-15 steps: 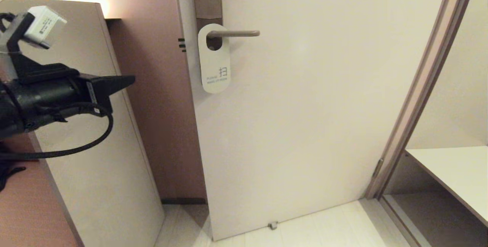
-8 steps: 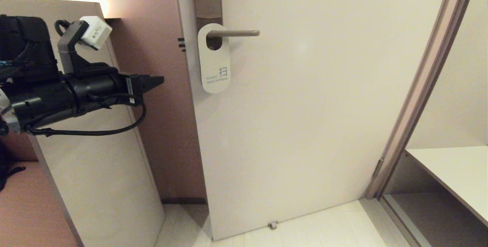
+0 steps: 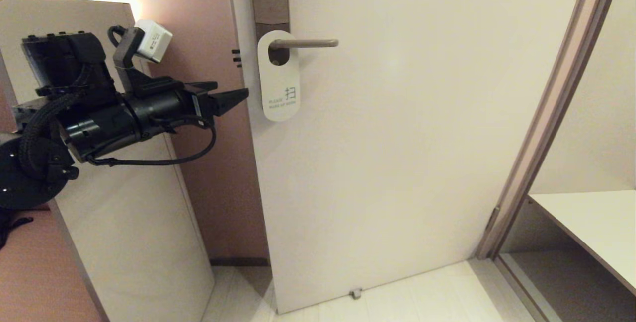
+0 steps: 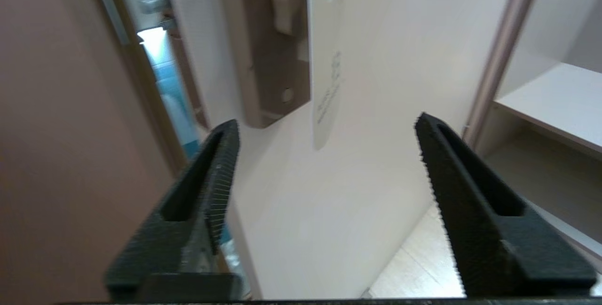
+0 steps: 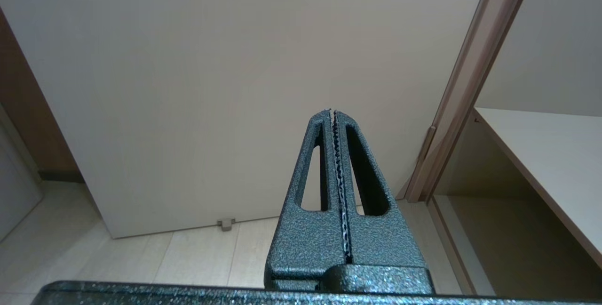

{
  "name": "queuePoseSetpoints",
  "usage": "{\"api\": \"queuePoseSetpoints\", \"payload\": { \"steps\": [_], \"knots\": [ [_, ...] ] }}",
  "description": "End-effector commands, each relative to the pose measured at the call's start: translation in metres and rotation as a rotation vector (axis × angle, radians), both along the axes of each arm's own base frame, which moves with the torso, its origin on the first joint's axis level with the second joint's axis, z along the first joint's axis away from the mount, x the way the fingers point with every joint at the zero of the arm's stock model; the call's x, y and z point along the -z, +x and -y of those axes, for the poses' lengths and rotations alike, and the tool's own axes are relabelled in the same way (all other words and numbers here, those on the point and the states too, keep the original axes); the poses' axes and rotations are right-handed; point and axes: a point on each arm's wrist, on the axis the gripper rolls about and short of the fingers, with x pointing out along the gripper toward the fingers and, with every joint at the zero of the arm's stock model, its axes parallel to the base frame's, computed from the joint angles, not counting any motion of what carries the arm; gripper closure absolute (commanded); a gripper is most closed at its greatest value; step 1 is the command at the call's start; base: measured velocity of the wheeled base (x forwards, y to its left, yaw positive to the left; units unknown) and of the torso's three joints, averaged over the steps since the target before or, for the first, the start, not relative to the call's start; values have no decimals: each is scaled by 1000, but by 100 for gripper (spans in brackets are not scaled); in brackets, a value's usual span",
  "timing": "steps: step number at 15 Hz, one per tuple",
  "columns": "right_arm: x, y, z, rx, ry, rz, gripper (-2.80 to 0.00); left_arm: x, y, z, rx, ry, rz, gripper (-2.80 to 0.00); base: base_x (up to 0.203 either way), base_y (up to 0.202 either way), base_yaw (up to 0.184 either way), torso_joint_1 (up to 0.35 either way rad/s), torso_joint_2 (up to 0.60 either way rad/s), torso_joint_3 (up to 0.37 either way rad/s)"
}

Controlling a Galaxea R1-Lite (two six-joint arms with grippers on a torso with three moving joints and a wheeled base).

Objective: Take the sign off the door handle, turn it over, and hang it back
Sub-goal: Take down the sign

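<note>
A white door-hanger sign (image 3: 279, 81) with grey lettering hangs on the metal door handle (image 3: 304, 43) of the pale door (image 3: 397, 163). My left gripper (image 3: 237, 94) is open and empty, held level just left of the sign's lower half, a short gap from it. In the left wrist view the sign (image 4: 324, 69) hangs at a slant ahead, between and beyond the open fingers (image 4: 214, 173), beside the brown lock plate (image 4: 270, 46). My right gripper (image 5: 332, 113) is shut and empty, low in front of the door, out of the head view.
A tall beige panel (image 3: 124, 212) stands at the left behind my left arm. The door frame (image 3: 546, 113) runs down the right, with a white shelf (image 3: 596, 222) beyond it. A small door stop (image 3: 355, 293) sits on the pale floor.
My left arm has swung right toward the sign, its fingertips moving from well left of the door to just beside the sign. The sign has not moved.
</note>
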Motion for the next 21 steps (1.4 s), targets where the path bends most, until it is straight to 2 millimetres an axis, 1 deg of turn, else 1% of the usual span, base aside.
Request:
{"api": "queuePoseSetpoints", "payload": {
  "steps": [1,7,9,10,12,14,21],
  "knots": [
    [0,0,0,0,0,-2,0,14,13,4,18,5,-23,-280,0,0,0,0,0,0],
    [0,0,0,0,0,-1,0,23,47,10,28,0,-17,-280,0,0,0,0,0,0],
    [0,0,0,0,0,-1,0,27,54,12,29,2,-25,-280,0,0,0,0,0,0],
    [0,0,0,0,0,-2,0,28,55,13,30,-6,-30,-280,0,0,0,0,0,0],
    [0,0,0,0,0,-2,0,21,57,18,43,-46,-30,-280,0,0,0,0,0,0],
    [0,0,0,-1,0,-1,0,19,62,21,46,-56,-23,-280,0,0,0,0,0,0],
    [0,0,0,0,0,-2,0,28,71,27,104,-54,-40,-280,0,0,0,0,0,0]
  ]
}}
